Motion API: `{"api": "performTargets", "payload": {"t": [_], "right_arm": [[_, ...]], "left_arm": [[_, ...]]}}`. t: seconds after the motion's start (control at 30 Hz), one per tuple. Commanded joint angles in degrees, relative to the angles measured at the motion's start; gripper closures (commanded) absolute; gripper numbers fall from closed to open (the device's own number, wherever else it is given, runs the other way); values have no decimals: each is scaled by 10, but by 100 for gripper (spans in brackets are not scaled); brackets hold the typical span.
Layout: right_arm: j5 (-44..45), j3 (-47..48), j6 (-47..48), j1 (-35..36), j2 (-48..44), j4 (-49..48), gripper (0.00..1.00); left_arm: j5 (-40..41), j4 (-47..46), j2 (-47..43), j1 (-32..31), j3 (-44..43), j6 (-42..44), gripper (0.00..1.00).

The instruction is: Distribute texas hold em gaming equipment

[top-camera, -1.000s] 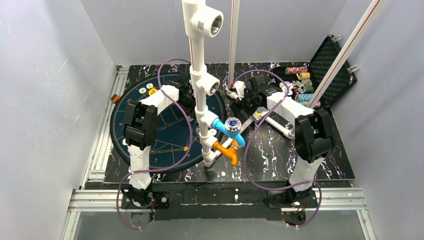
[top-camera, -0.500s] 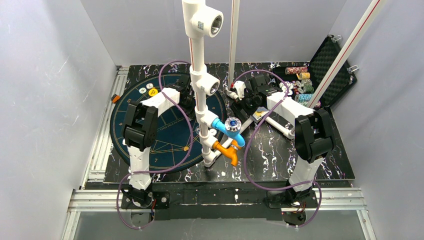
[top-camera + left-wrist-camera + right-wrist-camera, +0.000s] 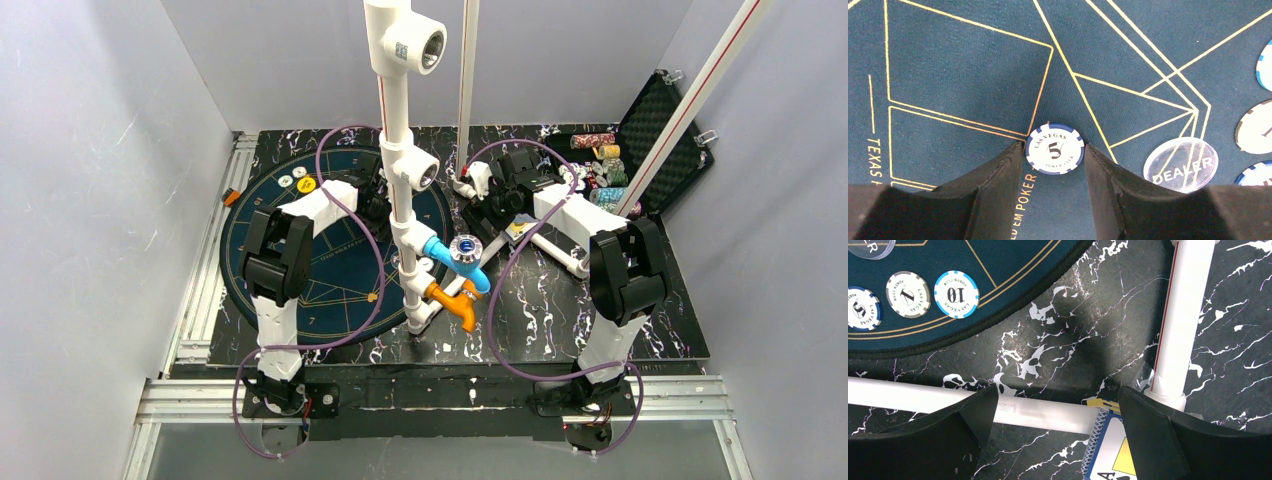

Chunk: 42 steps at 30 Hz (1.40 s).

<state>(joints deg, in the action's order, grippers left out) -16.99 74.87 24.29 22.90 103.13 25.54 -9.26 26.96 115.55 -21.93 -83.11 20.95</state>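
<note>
Poker chip marked 5 (image 3: 1055,149), white with a dark blue rim, lies flat on the teal hold'em mat (image 3: 963,70), right at a corner of the gold lines. The left gripper (image 3: 1053,148) stands over it with its jaws about halfway apart, one finger on each side of the chip. The tips sit just beside the rim or barely touch it; the wrist view does not show which. Nothing is lifted.

The step in hand looks like a pinch on this chip to carry it to a player's spot. To do it well:

- The chip is thin, so the pads need to be low enough to catch its edge without digging into the felt.
- The pinch should run straight across the middle of the chip. Off centre, a round chip will likely squirt out forward.
- The closing should be slow and even, so that neither finger pushes the chip along the mat first.
- The lift should go straight up, since the clear DEALER button (image 3: 1180,164) lies near the right-hand finger and a sideways drag could knock it.

The right gripper (image 3: 1058,392) is fully spread and holds nothing. It hangs over the marbled table above a white pipe (image 3: 1048,415), with a box of playing cards (image 3: 1108,447) just below it.
</note>
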Motion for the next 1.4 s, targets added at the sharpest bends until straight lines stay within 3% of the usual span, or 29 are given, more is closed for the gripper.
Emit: {"api": "performTargets", "payload": {"t": [0.0, 0.13, 0.33, 0.63, 0.93, 1.17, 1.37], "right_arm": [[0, 7, 7, 0, 1, -12, 0], [5, 4, 11, 0, 2, -13, 0], [0, 4, 12, 0, 5, -12, 0], [0, 4, 13, 0, 8, -12, 0], [3, 2, 14, 0, 11, -14, 0], [5, 1, 15, 0, 15, -14, 0], [3, 4, 17, 0, 22, -11, 0]], "left_arm": [[1, 81, 34, -6, -2, -13, 58], [8, 84, 30, -2, -9, -26, 66], [-12, 98, -17, 30, -24, -43, 67], [-75, 141, -26, 138, -120, -50, 68], [-90, 140, 85, 241, -320, -66, 69], [-65, 141, 202, 244, -481, -55, 67], [-38, 113, 252, 244, -541, -46, 66]]}}
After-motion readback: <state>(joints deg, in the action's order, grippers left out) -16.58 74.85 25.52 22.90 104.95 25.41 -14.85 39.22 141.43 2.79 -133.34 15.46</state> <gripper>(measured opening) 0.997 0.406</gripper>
